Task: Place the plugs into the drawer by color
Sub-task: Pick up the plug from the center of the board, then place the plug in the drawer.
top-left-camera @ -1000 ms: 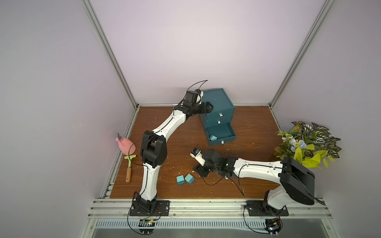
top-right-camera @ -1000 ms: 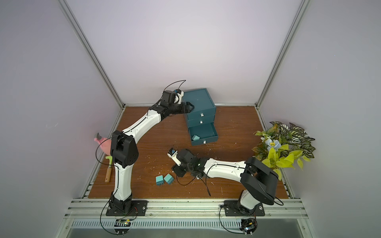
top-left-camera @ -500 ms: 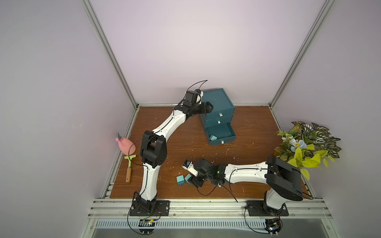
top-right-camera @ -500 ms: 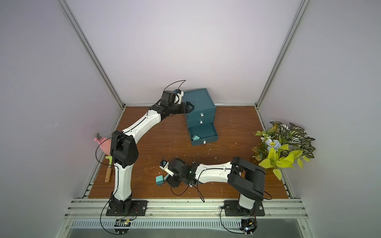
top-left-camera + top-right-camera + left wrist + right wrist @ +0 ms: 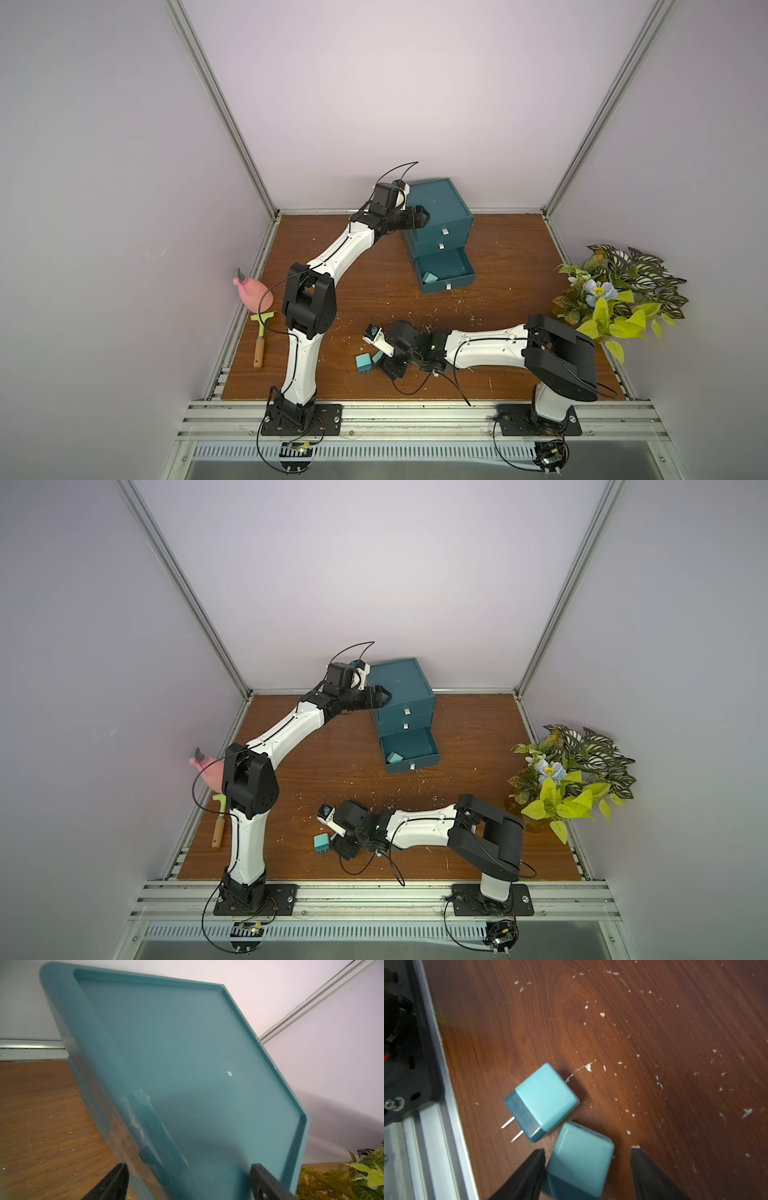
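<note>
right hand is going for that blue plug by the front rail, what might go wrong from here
1. The second plug lies almost against the target plug, which sits between the open right hand's fingers. Closing could nudge the second plug or catch it too.
2. The target plug sits off-centre, close to one finger, so it may twist or slip as the fingers close.
</note>
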Tool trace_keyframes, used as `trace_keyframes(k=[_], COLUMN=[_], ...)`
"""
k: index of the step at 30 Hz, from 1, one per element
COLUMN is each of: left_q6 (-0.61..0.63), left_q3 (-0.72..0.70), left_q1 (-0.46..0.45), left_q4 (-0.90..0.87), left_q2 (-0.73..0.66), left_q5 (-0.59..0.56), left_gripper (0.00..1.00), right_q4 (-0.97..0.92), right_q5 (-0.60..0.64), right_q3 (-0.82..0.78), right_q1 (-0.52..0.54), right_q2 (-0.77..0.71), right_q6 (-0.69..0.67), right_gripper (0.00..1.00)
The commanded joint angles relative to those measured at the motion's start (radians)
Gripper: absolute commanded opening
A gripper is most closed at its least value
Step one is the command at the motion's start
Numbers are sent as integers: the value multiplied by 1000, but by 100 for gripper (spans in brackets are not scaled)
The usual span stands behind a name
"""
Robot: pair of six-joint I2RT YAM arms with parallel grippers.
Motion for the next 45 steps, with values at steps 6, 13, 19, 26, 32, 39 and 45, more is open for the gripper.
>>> trace_keyframes(k=[6, 13, 19, 26, 32, 39, 45], left_q6=[18, 19, 17, 19, 15, 17, 19], left_q3=[-38, -36, -37, -37, -37, -38, -40], left_q1=[7, 6, 7, 7, 7, 6, 6], left_q4=[-112, -112, -111, -111, -110, -108, -109], left_q2=[10, 10, 10, 6, 12, 9, 11], left_q5=[-23, -21, -22, -24, -16, -17, -19], left_gripper=[86, 86, 86, 86, 86, 86, 86], right_q4=[5, 5, -25, -71, -80, -57, -48], right_q5=[23, 61, 144, 235, 256, 275, 241], right_q3=[25, 17, 15, 15, -7, 31, 103], right_q1=[-1, 0, -4, -71, -287, -537, -637], right_q2=[18, -3, -42, -122, -254, -270, -185], right_q6=[7, 25, 69, 111, 126, 128, 123], right_gripper=[65, 55, 51, 49, 48, 48, 48])
